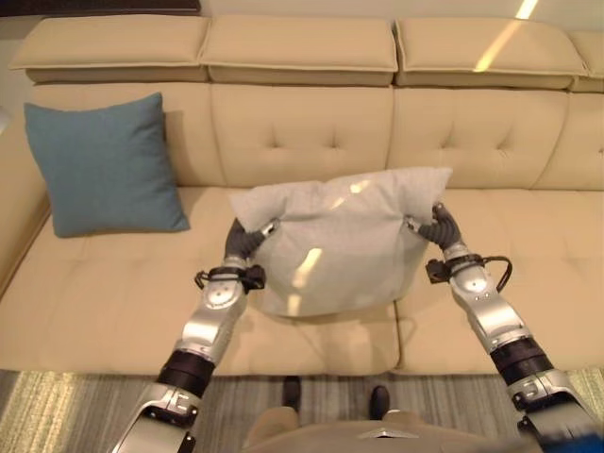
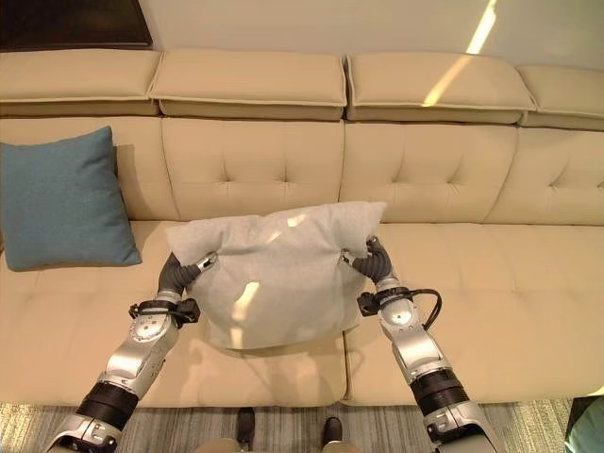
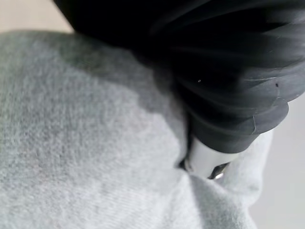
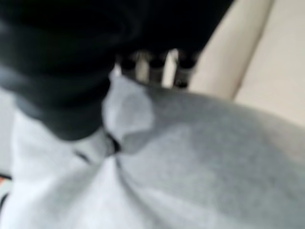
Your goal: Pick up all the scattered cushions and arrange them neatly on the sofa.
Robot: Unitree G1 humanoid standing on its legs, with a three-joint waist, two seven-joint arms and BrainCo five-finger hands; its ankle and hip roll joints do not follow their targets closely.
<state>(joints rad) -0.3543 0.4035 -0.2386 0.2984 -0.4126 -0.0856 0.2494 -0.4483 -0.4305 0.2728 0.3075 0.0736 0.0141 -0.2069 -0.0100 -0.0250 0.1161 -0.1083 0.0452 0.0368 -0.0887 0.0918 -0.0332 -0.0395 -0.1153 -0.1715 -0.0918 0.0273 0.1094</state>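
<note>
The left hand (image 1: 247,238) and the right hand (image 1: 438,226) each pinched an upper corner of the grey cushion (image 1: 335,250), fingers bunching the cloth. It hung between them over the sofa (image 1: 491,142) seat, long axis crosswise, face toward the backrest, equally near both arms. A teal cushion (image 1: 104,165) leaned upright at the left end.

Grey-green striped rug (image 1: 57,406) runs along the floor in front, its edge right at the base of the seating. Dark framed panel (image 2: 71,24) on pale wall (image 2: 283,24), upper left, w/ its lower edge just above the backrest. Slanted streak of light (image 2: 477,33) crosses wall at upper right.
</note>
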